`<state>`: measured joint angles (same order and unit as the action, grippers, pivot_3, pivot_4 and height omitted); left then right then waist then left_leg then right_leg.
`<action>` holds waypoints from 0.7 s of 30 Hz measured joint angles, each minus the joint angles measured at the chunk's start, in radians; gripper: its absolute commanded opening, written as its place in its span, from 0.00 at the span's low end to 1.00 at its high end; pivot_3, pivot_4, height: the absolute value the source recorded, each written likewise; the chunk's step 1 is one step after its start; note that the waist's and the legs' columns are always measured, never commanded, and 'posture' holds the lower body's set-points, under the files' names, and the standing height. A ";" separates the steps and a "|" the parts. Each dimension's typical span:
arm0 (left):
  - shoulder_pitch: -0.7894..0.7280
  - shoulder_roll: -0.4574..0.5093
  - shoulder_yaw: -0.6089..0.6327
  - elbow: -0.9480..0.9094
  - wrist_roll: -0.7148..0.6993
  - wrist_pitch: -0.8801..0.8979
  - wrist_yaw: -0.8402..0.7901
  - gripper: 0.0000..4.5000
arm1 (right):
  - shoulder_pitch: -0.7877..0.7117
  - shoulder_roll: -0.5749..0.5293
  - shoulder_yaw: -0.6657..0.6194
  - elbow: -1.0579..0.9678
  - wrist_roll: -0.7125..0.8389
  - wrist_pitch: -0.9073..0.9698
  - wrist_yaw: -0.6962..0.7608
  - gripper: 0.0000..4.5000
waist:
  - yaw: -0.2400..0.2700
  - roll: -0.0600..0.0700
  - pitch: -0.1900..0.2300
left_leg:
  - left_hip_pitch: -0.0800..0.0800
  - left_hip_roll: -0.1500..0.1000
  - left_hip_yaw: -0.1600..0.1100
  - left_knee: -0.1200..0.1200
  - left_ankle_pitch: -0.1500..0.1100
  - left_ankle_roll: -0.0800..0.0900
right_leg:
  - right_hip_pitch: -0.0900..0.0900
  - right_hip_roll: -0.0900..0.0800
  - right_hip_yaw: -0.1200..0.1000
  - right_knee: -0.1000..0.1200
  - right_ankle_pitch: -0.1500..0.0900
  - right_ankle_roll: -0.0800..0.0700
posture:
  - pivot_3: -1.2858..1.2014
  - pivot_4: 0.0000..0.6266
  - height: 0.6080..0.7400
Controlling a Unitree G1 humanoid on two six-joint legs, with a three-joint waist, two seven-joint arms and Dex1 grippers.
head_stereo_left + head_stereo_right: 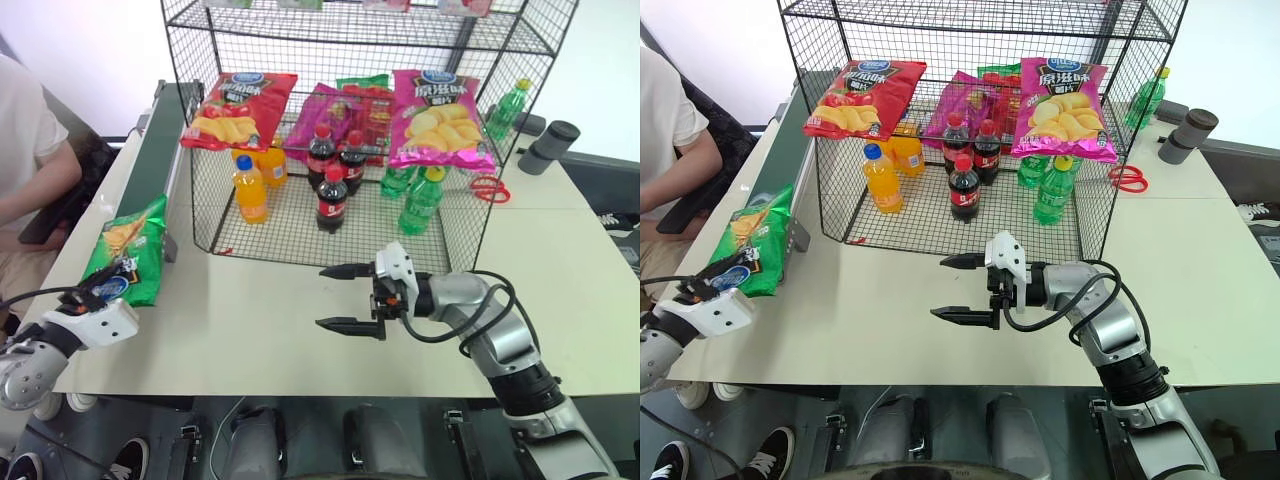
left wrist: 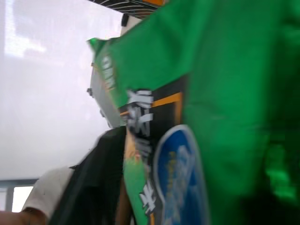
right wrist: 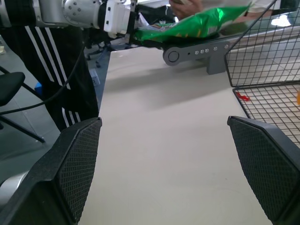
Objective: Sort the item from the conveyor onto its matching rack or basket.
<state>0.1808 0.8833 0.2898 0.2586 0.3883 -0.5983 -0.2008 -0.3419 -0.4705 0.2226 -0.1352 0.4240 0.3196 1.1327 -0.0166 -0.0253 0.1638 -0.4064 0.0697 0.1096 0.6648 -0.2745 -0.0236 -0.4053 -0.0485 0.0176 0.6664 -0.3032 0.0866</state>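
Left eye view gives you the layout best. At the far left, a person's white sleeve (image 1: 25, 130) is beside the conveyor (image 1: 150, 150), which runs away from you along the left edge of the desk (image 1: 260, 320). The green chip bag (image 1: 128, 252) lies on the near end of the belt, its long axis along the belt, with the blue-logo end hanging toward you. Your left hand (image 1: 85, 298) is right at that near end; in the right wrist view its tip meets the bag's edge. You cannot tell from these pictures if its fingers have already closed on the bag, so check this before you lift.

Further right stands the black wire rack (image 1: 350, 150), with a red chip bag (image 1: 238, 108) and a pink chip bag (image 1: 438, 118) on its shelf and bottles below. Your right hand (image 1: 345, 297) hovers in front of the rack, fingers wide apart and holding nothing, pointing left. It is well apart from the green bag, so the left arm is clearly the nearer one for the pick.
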 measured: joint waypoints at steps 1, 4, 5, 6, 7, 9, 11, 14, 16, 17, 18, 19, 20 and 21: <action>0.000 0.000 0.000 0.000 -0.003 0.000 0.000 0.15 | 0.000 -0.004 -0.001 0.000 0.000 0.000 -0.001 1.00 | 0.000 0.000 0.000 | 0.000 0.000 0.000 0.000 0.000 0.000 | 0.000 0.000 0.000 0.000 0.000 0.000 | 0.52 0.24 1.00; -0.001 0.000 -0.001 -0.001 -0.008 0.001 -0.001 0.01 | 0.000 -0.011 -0.003 0.001 -0.008 -0.005 -0.002 1.00 | 0.001 0.000 0.000 | 0.000 0.000 0.000 0.000 0.000 0.000 | 0.000 0.000 0.000 0.000 0.000 0.000 | 0.52 0.24 1.00; -0.001 0.000 -0.001 -0.004 -0.009 0.001 -0.004 0.01 | 0.000 -0.011 -0.003 0.002 -0.008 -0.007 -0.004 1.00 | 0.000 0.000 0.000 | 0.000 0.000 0.000 0.000 0.000 0.000 | 0.000 0.000 0.000 0.000 0.000 0.000 | 0.52 0.24 1.00; -0.001 0.000 -0.001 -0.008 -0.011 0.002 -0.008 0.01 | 0.000 -0.011 -0.003 0.002 -0.009 -0.011 -0.006 1.00 | 0.001 0.000 0.000 | 0.000 -0.001 0.000 0.000 0.000 0.000 | 0.000 0.000 0.000 0.000 0.000 0.000 | 0.52 0.24 1.00; -0.001 0.000 -0.001 -0.011 -0.019 0.004 -0.012 0.01 | -0.001 -0.011 -0.003 0.002 -0.009 -0.014 -0.007 1.00 | 0.000 0.000 0.000 | 0.000 -0.001 0.000 0.000 0.000 0.000 | 0.000 0.000 0.000 0.000 0.000 0.000 | 0.52 0.24 1.00; -0.002 0.001 -0.001 -0.018 -0.028 0.005 -0.015 0.01 | -0.001 -0.011 -0.003 0.003 -0.009 -0.021 -0.008 1.00 | 0.001 0.000 0.000 | 0.000 -0.001 0.000 0.000 0.000 0.000 | 0.000 0.000 0.000 0.000 0.000 0.000 | 0.52 0.24 1.00; -0.013 -0.004 0.003 -0.040 -0.191 0.049 -0.113 0.01 | -0.001 -0.011 -0.004 0.009 -0.012 -0.030 -0.008 1.00 | 0.000 0.000 0.000 | 0.000 0.000 0.000 0.000 0.000 0.000 | 0.000 0.000 0.000 0.000 0.000 0.000 | 0.52 0.24 1.00; -0.031 0.001 0.051 -0.095 -0.449 0.117 -0.268 0.01 | -0.002 -0.011 -0.004 0.022 -0.017 -0.043 -0.007 1.00 | 0.000 0.000 0.000 | 0.000 0.001 0.000 0.000 0.000 0.000 | 0.000 0.000 0.000 0.000 0.000 0.000 | 0.52 0.24 1.00; -0.032 0.013 0.080 -0.122 -0.537 0.141 -0.337 0.01 | -0.002 -0.012 -0.004 0.027 -0.018 -0.045 -0.005 1.00 | 0.000 0.000 0.000 | 0.000 -0.001 0.000 0.000 0.000 0.000 | 0.000 0.000 0.000 0.000 0.000 0.000 | 0.52 0.24 1.00; -0.026 0.018 0.097 -0.151 -0.618 0.176 -0.393 0.01 | -0.003 -0.014 -0.004 0.034 -0.018 -0.050 -0.003 1.00 | -0.001 0.000 0.000 | 0.000 -0.001 0.000 0.000 0.000 0.000 | 0.000 0.001 0.000 0.000 0.000 0.000 | 0.52 0.24 1.00; -0.016 0.022 0.116 -0.198 -0.704 0.214 -0.457 0.01 | -0.004 -0.018 -0.005 0.045 -0.019 -0.057 0.001 1.00 | -0.002 0.000 0.000 | 0.000 0.000 0.000 0.000 0.000 0.000 | 0.000 0.001 0.000 0.000 0.000 0.000 | 0.52 0.24 1.00; -0.001 0.024 0.136 -0.255 -0.801 0.262 -0.514 0.01 | -0.005 -0.020 -0.006 0.055 -0.021 -0.064 0.004 1.00 | -0.002 0.000 0.000 | 0.000 0.000 0.000 0.000 0.000 0.000 | 0.000 0.000 0.000 0.000 0.000 0.000 | 0.52 0.24 1.00; 0.022 0.030 0.158 -0.330 -0.915 0.329 -0.576 0.01 | -0.007 -0.021 -0.010 0.063 -0.021 -0.067 0.006 1.00 | -0.003 0.000 0.000 | 0.000 0.000 0.000 0.000 0.000 0.000 | 0.000 0.000 0.000 0.000 0.000 0.000 | 0.52 0.24 1.00; 0.033 0.032 0.173 -0.393 -1.009 0.389 -0.613 0.01 | -0.010 -0.022 -0.016 0.069 -0.021 -0.069 0.007 1.00 | -0.003 0.000 0.000 | 0.000 0.000 0.000 0.000 0.000 0.000 | 0.000 0.000 0.000 0.000 0.000 0.000 | 0.52 0.24 1.00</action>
<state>0.2134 0.9158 0.4628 -0.1342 -0.6207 -0.2097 -0.8134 -0.3517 -0.4921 0.2071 -0.0660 0.4027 0.2501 1.1395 -0.0193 -0.0256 0.1637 -0.4066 0.0701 0.1092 0.6651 -0.2744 -0.0238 -0.4052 -0.0484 0.0179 0.6665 -0.3032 0.0867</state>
